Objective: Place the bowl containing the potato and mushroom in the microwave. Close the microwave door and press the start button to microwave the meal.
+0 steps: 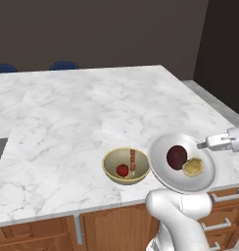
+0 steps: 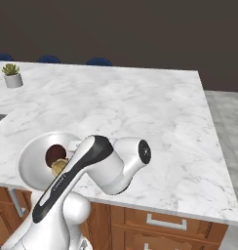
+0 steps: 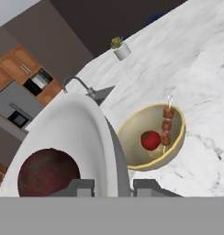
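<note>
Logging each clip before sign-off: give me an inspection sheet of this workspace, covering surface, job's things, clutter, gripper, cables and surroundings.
Surface: white marble counter over wooden drawers, near edge toward the robot.
Job's things: white bowl at the counter's near edge, holding the mushroom and the potato side by side; it is lifted off the counter. Microwave far off among the wooden cabinets, too small to judge its door.
Clutter: tan bowl with a red fruit and a skewer, just beside the white bowl.
Gripper: gripper shut on the white bowl's rim.
Cables: nothing seen.
Surroundings: potted plant, sink faucet, blue chair backs behind the counter, dark wall.
</note>
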